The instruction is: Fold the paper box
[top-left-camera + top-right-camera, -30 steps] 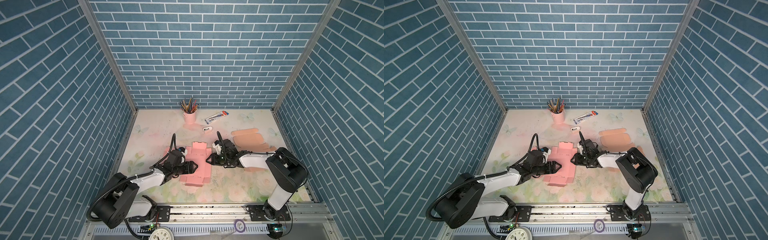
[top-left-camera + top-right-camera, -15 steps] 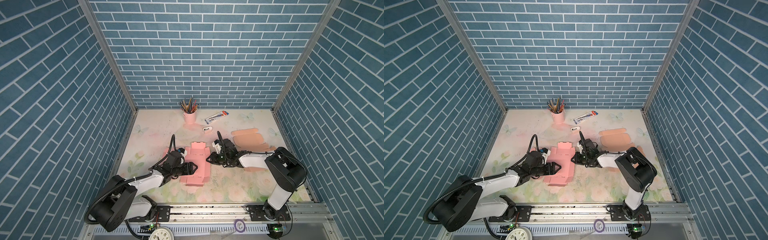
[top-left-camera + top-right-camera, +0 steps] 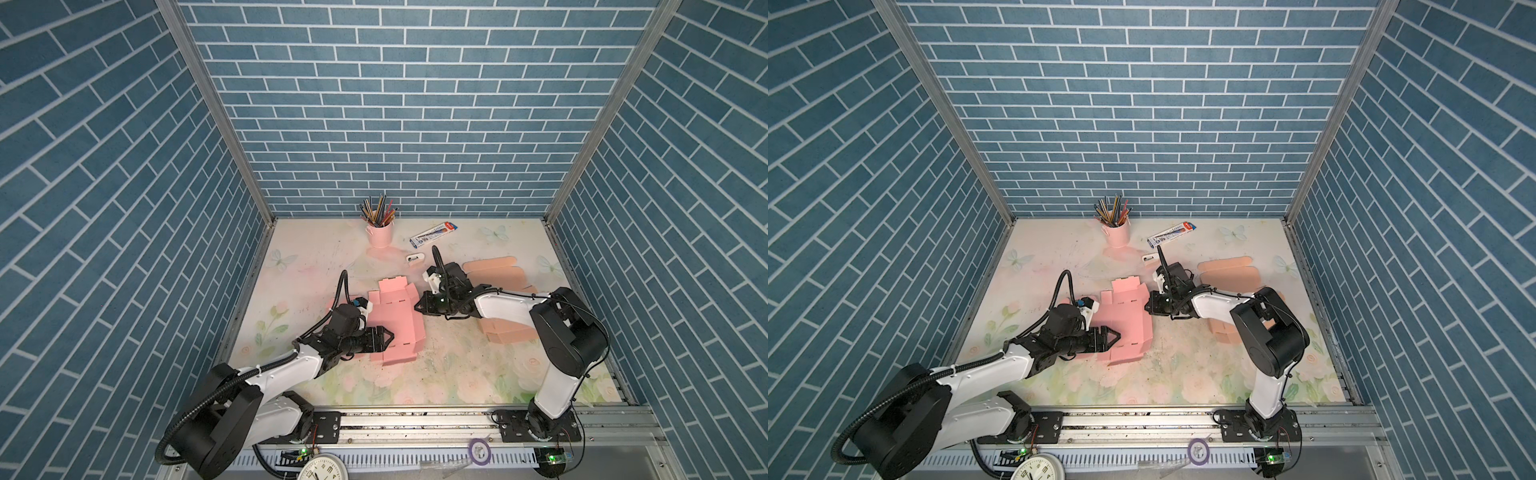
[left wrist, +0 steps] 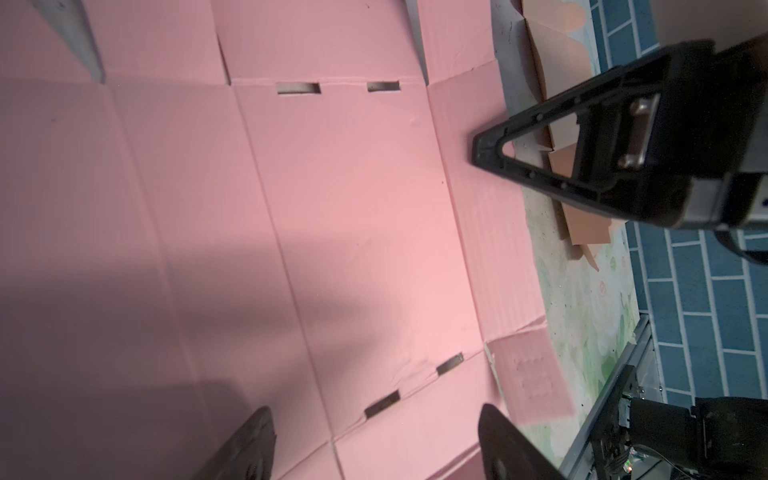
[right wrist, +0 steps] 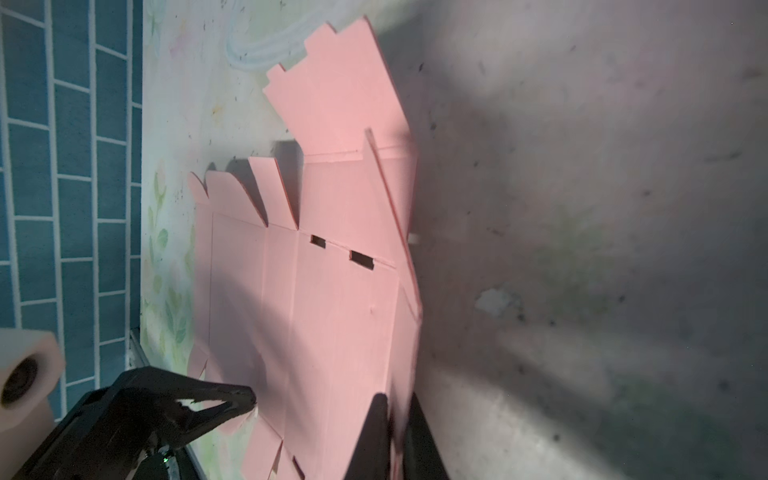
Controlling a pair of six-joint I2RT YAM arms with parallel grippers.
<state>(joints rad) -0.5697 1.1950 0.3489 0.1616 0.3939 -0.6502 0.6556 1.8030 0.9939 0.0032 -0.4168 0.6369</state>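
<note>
The pink paper box [image 3: 392, 318] [image 3: 1125, 320] lies unfolded and mostly flat in the middle of the table. My right gripper [image 3: 418, 307] [image 3: 1147, 308] is at its right edge. In the right wrist view the gripper [image 5: 395, 401] is shut on the box's [image 5: 332, 299] right side flap, which stands up slightly. My left gripper [image 3: 387, 337] [image 3: 1116, 336] hovers open over the near left part of the sheet. In the left wrist view its fingers [image 4: 257, 436] stand wide apart above the pink panel [image 4: 353, 216], with nothing between them.
A pink cup of pencils [image 3: 380, 232] stands at the back. Beside it lie a blue-white carton [image 3: 434, 232] and a small white object [image 3: 415, 258]. Flat tan cardboard blanks [image 3: 494, 268] lie behind and under the right arm. Brick walls enclose three sides.
My right gripper has closed onto the box's right flap. The left arm has barely moved and stays open.
</note>
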